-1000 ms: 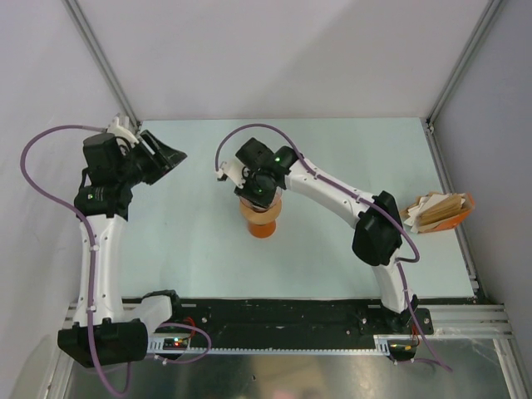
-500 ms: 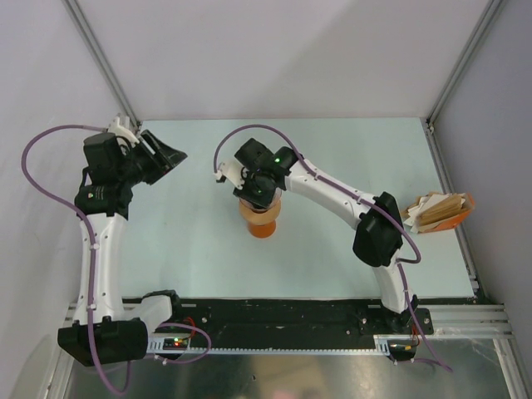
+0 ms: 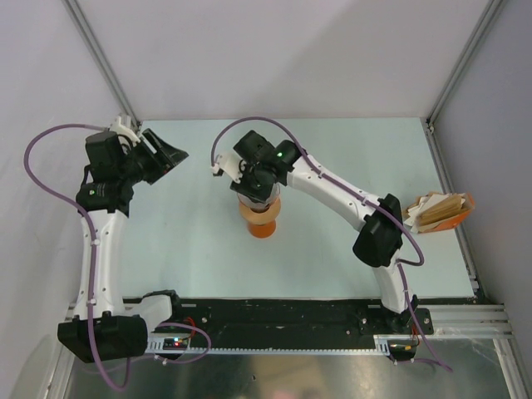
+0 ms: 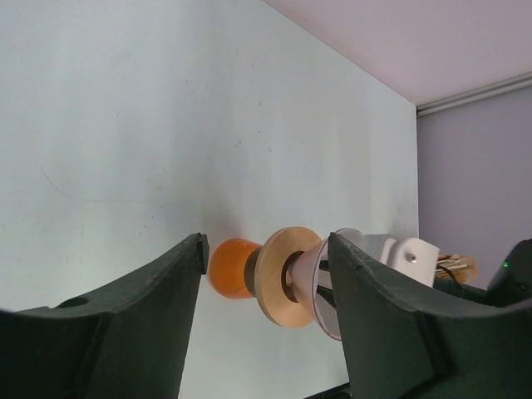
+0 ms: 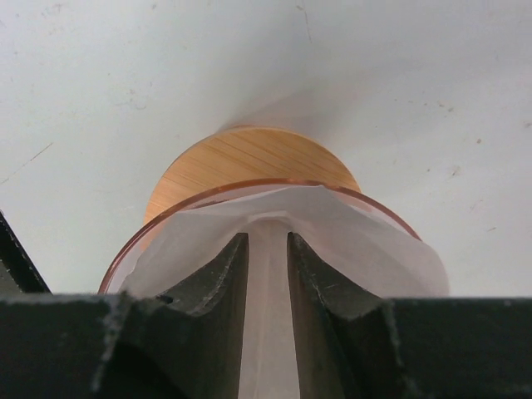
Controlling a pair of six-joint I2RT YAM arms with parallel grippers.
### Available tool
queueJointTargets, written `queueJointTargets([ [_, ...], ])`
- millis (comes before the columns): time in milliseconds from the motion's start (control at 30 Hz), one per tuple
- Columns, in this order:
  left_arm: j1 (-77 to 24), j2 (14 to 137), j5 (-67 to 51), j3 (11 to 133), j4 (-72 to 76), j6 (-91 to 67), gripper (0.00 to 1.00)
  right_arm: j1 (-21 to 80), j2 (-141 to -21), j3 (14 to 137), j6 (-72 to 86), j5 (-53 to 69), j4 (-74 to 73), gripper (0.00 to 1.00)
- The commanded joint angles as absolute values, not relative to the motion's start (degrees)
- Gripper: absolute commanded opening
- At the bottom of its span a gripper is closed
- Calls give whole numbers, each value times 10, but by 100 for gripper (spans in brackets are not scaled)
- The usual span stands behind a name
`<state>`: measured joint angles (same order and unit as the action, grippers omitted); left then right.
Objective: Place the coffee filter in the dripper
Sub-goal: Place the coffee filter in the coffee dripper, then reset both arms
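Note:
The dripper (image 3: 262, 220), a clear cone on a wooden collar and an orange base, stands upright mid-table. The white coffee filter (image 5: 366, 245) lines the inside of the dripper (image 5: 249, 166), its edge just above the clear rim. My right gripper (image 3: 254, 189) points down into the cone. In the right wrist view its fingertips (image 5: 268, 237) stand a narrow gap apart inside the paper, and a strip of filter shows in the gap. My left gripper (image 3: 170, 154) hangs open and empty at the far left, well away from the dripper (image 4: 278, 278), which it (image 4: 266, 243) faces.
A tan-and-white stack of paper fans (image 3: 436, 212) sits in an orange holder at the table's right edge. Metal frame posts rise at both far corners. The black rail with the arm bases runs along the near edge.
My right gripper's fingers have parted a little inside the filter, and its wrist has shifted slightly toward the far side. The left arm has barely moved.

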<state>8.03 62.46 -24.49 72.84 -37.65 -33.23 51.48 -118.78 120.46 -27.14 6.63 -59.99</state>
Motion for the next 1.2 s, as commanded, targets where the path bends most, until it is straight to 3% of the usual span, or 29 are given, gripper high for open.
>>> queueJointTargets([
  [0,86,628,-259,731,-352,-340,66,519,-1179,1248,-281,60,-618,31],
  [333,84,632,-276,728,-340,-333,58,516,-1160,1311,-275,64,-645,29],
  [667,22,632,-270,761,-334,-217,54,447,-1040,1274,-217,154,-582,30],
  [867,-20,653,-302,805,-342,-122,57,339,-944,1180,-123,230,-465,31],
  [1167,-62,751,-272,926,-462,18,74,141,-823,985,-14,275,-356,33],
])
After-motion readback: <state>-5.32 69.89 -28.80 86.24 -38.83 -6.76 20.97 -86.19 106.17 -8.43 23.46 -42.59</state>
